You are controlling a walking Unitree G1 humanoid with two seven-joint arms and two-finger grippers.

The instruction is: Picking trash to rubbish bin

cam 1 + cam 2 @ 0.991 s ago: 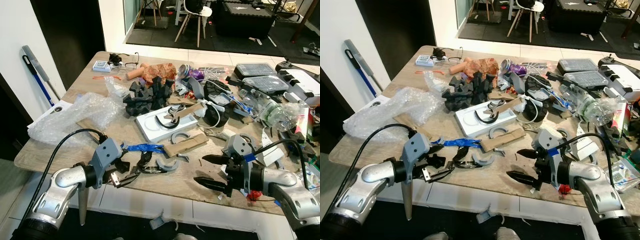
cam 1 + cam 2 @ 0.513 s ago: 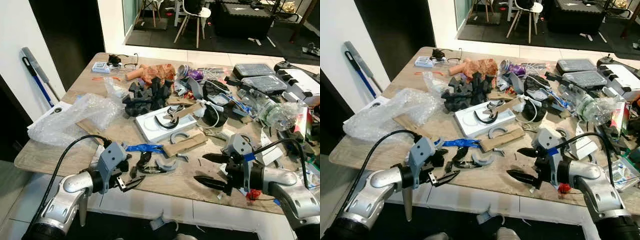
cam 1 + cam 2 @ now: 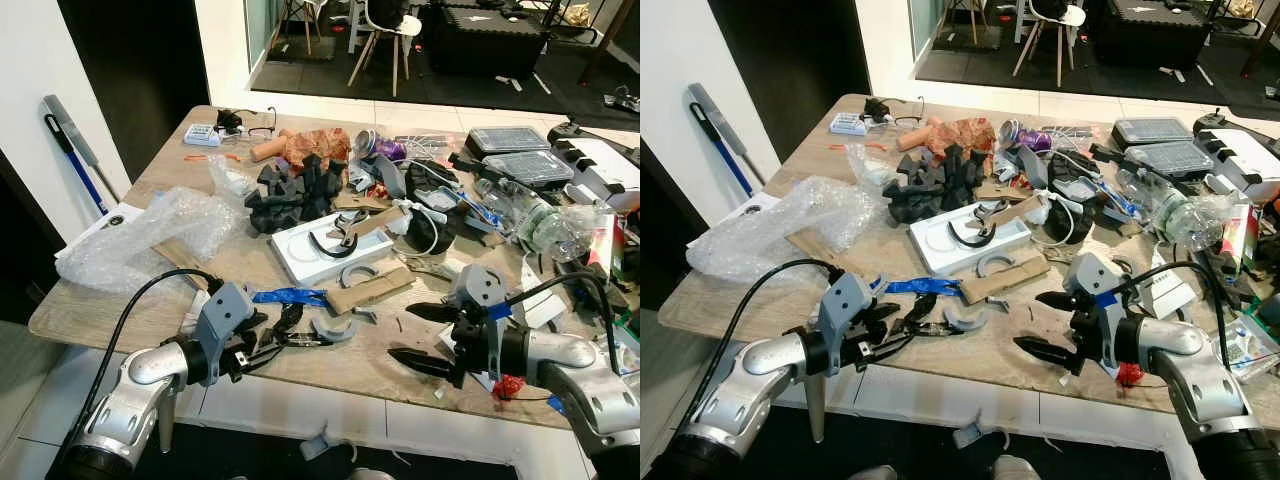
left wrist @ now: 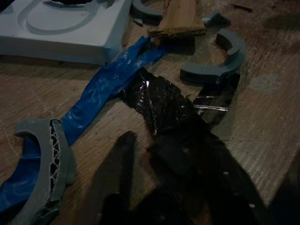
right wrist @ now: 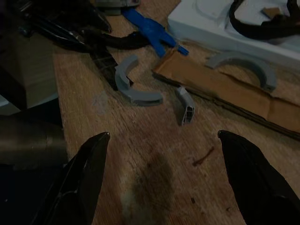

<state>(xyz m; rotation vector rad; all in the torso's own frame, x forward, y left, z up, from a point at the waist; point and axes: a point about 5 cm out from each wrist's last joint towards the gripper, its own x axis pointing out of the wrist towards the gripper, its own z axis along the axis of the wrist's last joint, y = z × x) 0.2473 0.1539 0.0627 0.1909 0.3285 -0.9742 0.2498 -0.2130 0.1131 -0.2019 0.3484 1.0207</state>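
Note:
A crumpled black film scrap [image 4: 161, 101] lies near the table's front edge, beside a blue tape strip [image 3: 290, 296] and a grey curved piece [image 3: 330, 330]. My left gripper [image 3: 262, 338] is low over the table, open, with its fingers on either side of the scrap's near end [image 4: 171, 152]. Touch cannot be made out. My right gripper [image 3: 402, 333] hovers open over bare wood to the right, with nothing between its fingers [image 5: 89, 168]. A small grey clip [image 5: 186, 105] and a cardboard strip [image 3: 370, 290] lie just ahead of it.
The wooden table [image 3: 90, 300] is crowded. Bubble wrap [image 3: 150, 235] lies at the left and a white tray [image 3: 310, 250] sits mid-table. Black foam [image 3: 290, 190] lies behind, plastic bottles [image 3: 540, 220] and cases at the right. A broom [image 3: 75, 150] leans on the left wall.
My left gripper has barely moved. The right gripper has barely moved. The camera view is almost unchanged.

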